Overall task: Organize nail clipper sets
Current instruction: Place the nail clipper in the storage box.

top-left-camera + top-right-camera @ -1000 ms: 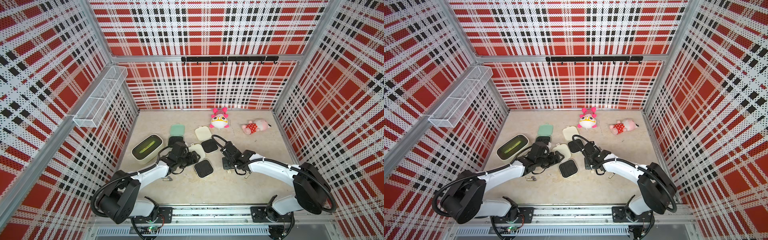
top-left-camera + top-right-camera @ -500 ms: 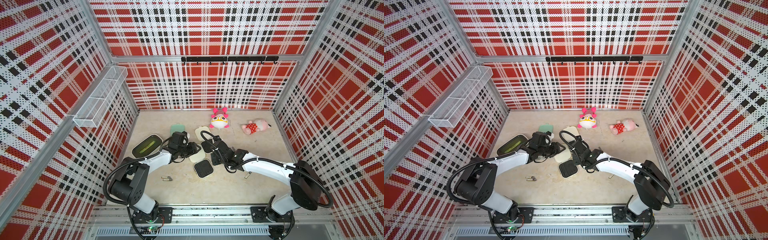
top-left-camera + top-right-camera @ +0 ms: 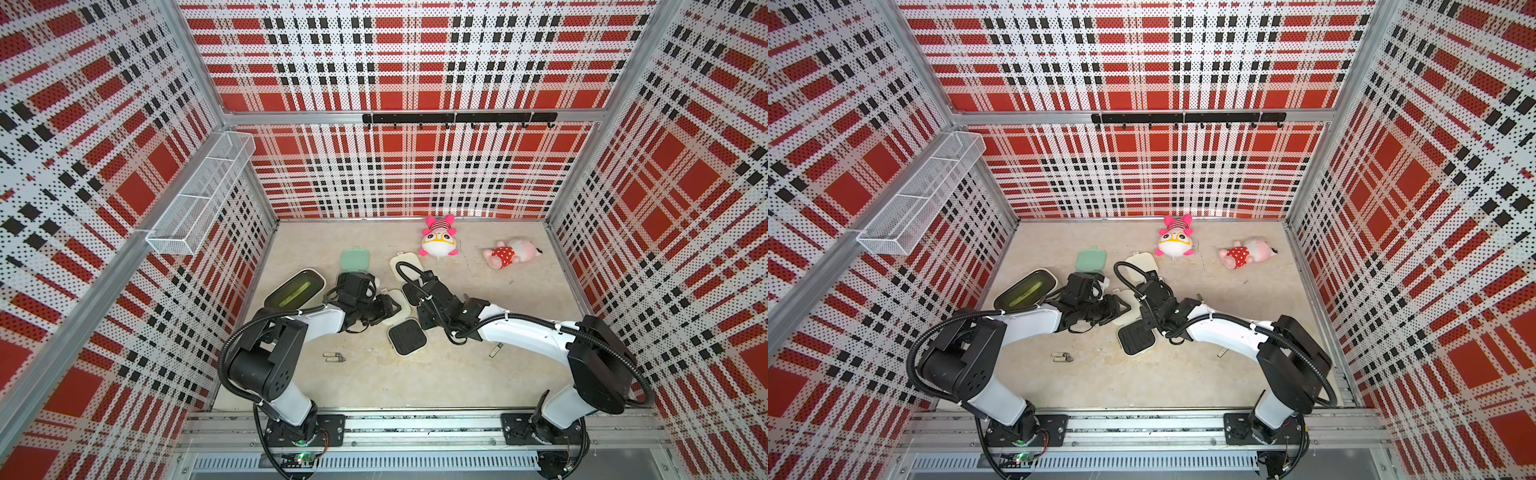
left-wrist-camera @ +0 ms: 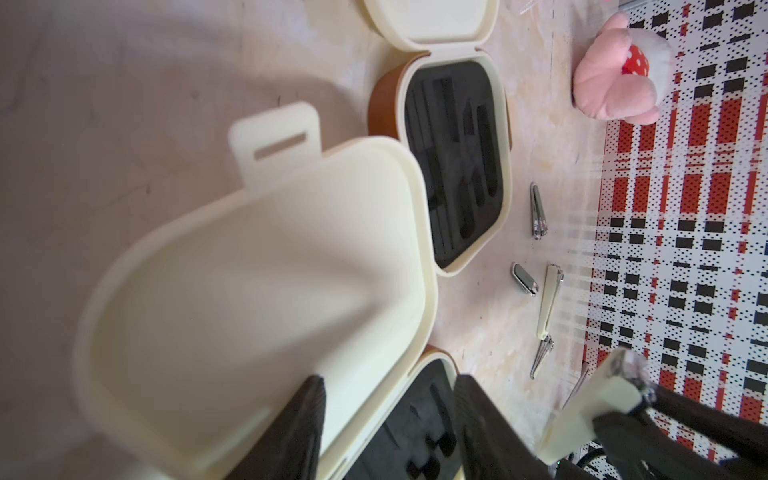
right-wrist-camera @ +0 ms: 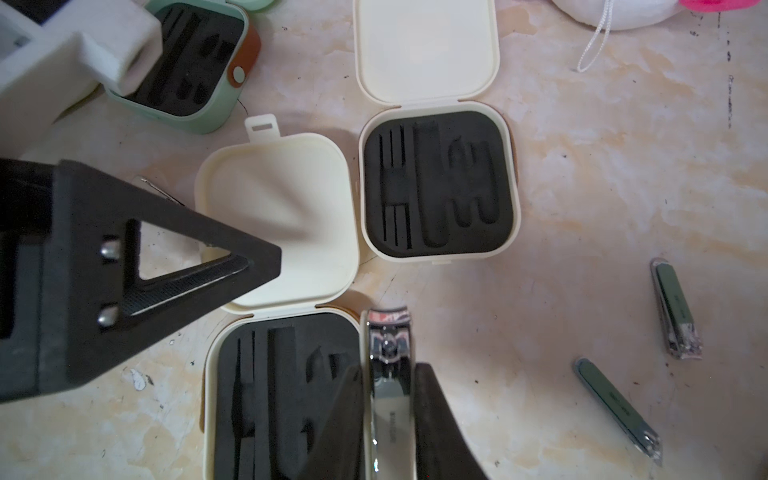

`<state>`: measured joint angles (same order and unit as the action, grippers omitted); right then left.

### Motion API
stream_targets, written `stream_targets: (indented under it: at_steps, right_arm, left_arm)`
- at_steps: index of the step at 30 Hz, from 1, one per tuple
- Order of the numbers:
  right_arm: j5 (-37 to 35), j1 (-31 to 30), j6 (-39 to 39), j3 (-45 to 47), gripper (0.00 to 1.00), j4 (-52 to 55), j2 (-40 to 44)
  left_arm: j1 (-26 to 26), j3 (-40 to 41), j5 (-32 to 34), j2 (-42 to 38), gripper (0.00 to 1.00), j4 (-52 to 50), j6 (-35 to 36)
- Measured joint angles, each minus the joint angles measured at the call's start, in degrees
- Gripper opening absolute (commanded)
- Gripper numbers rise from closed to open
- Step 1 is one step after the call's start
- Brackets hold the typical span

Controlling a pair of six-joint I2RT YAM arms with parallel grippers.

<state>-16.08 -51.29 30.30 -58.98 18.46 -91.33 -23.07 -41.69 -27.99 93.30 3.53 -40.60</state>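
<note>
No readable text, clipper (image 5: 388, 374) print illegible

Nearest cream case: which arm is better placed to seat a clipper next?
Right. The right gripper is shut on a silver clipper at the edge of the black insert of that case. The left gripper holds no clipper; its jaws straddle the case's lid.

Bright, even light from above in both top views; only soft, faint shadows on floor (image 3: 415, 382). Bendy look to walls (image 3: 83, 174) near pic edges. Wrist cams: v. blurry up close on cream lid (image 4: 249, 291); white shine on silver clipper (image 5: 388, 345); sharp further back.
</note>
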Motion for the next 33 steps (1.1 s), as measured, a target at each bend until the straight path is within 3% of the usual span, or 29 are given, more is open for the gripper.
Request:
stream_targets:
  at_steps: [33]
  right_arm:
    - [5.18, -6.23, -1.88, -2.56, 0.06, -6.99, -7.37]
  left_arm:
    - [2.54, 1.60, -0.11, 1.07, 0.54, 2.16, 0.04]
